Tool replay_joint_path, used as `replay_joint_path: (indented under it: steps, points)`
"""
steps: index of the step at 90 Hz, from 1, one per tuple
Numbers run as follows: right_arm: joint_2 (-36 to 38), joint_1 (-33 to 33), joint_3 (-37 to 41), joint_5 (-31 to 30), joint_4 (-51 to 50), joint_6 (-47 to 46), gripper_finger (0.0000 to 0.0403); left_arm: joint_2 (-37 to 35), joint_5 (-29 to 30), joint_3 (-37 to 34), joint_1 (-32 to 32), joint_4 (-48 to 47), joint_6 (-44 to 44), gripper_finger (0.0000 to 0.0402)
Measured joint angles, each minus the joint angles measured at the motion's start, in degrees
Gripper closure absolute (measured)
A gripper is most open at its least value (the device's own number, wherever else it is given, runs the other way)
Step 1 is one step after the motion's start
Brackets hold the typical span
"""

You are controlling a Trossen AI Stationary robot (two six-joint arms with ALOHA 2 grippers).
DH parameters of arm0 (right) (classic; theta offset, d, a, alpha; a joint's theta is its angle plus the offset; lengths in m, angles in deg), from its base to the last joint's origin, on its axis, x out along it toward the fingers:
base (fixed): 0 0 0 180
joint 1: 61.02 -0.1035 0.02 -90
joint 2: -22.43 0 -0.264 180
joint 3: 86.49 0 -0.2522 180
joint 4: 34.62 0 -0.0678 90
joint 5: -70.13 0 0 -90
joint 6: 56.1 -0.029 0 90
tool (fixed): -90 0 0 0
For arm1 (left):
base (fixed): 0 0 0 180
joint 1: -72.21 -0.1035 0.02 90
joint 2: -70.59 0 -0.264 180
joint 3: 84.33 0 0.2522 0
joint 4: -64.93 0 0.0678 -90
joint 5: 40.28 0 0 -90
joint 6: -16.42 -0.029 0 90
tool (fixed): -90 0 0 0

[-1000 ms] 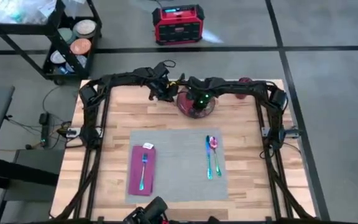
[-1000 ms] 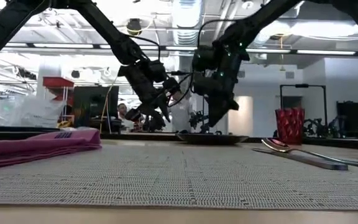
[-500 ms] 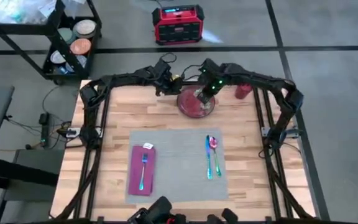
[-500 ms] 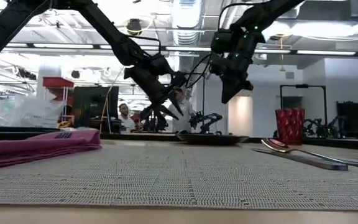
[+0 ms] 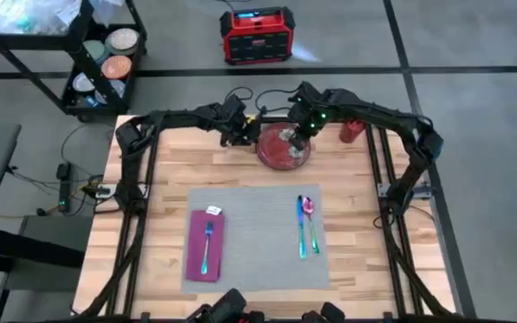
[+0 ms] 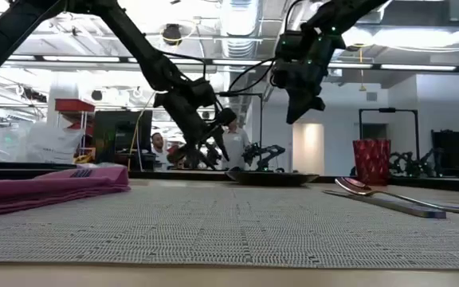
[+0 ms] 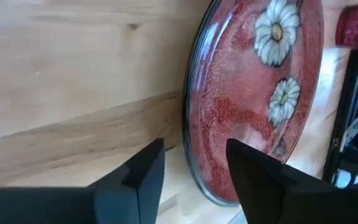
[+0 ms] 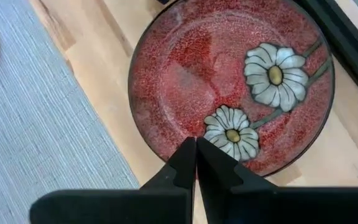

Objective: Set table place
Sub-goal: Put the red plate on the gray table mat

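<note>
A red plate with white daisies (image 5: 276, 154) lies flat on the light-wood table (image 5: 169, 170), beyond the far edge of the grey placemat (image 5: 258, 242). My left gripper (image 7: 194, 165) is low at the plate's left rim (image 7: 188, 137) and open. The rim lies just ahead of the gap between its fingers, with no touch showing. My right gripper (image 8: 195, 146) hangs shut above the plate (image 8: 185, 81), well clear of it in the low view (image 6: 297, 115), holding nothing.
A magenta napkin (image 5: 205, 247) with a fork on it lies on the placemat's left. A knife (image 5: 301, 226) and a spoon (image 5: 311, 215) lie on its right. A red cup (image 5: 350, 131) stands at the far right of the table. A black shelf cart (image 5: 97, 63) is beyond the table.
My right gripper has risen from just over the plate to well above it, drifting toward the table's far right. My left gripper has moved right toward the plate's left rim and come down a little. The plate has stayed in place.
</note>
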Motion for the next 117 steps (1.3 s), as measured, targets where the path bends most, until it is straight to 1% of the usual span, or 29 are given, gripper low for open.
replay_joint_path:
  steps: [10, 17, 26, 30, 33, 39, 51, 57, 64, 86, 99, 117]
  points:
    - [0.0, 0.0, 0.0, 0.0, -0.8, 0.2, 0.0403, 0.0, 0.6, -2.3, 0.3, 5.7, 4.9, 0.023]
    - [0.0, 0.0, 0.0, 0.1, -1.5, 1.0, 0.0403, 0.0, 0.6, -4.1, 1.2, 7.2, 7.4, 0.023]
    - [0.0, 0.0, 0.0, 1.0, -2.0, 1.6, 0.0403, 2.4, -0.6, -5.6, 2.7, 10.3, 9.0, 0.023]
    - [0.0, 0.0, 0.0, 1.1, -2.0, 1.5, 0.0403, 2.5, 0.8, -4.9, 3.4, 9.3, 9.4, 0.023]
    - [0.0, -0.1, 0.0, 1.1, -1.9, 1.5, 0.0403, 2.6, 2.1, -4.8, 3.7, 10.5, 9.4, 0.023]
    - [0.0, -0.1, 0.0, 1.1, -1.9, 1.5, 0.0403, 2.9, 2.2, -4.7, 4.2, 12.9, 11.3, 0.023]
    - [0.0, -0.1, 0.0, 1.1, -2.0, 1.5, 0.0403, 3.0, 1.7, -4.8, 4.3, 12.7, 14.0, 0.0234]
    - [0.0, -0.1, 0.0, 1.1, -2.0, 1.5, 0.0403, 3.0, 2.4, -4.8, 4.2, 12.4, 14.3, 0.0246]
    - [0.0, -0.1, 0.0, 1.1, -2.0, 1.2, 0.0403, 3.0, 3.0, -4.8, 4.2, 11.7, 14.4, 0.0273]
    - [0.0, -0.1, 0.0, 1.0, -2.1, 1.2, 0.0403, 2.8, 3.5, -4.8, 4.2, 9.7, 12.6, 0.0385]
    - [0.0, -0.1, 0.0, 1.0, -2.9, 1.5, 0.0403, 2.8, 3.1, -4.8, 4.2, 9.3, 12.5, 0.0395]
    - [0.0, 0.0, 0.0, 0.8, -6.0, 2.6, 0.0403, 2.1, -0.3, -4.8, 3.6, 7.3, 12.7, 0.0398]
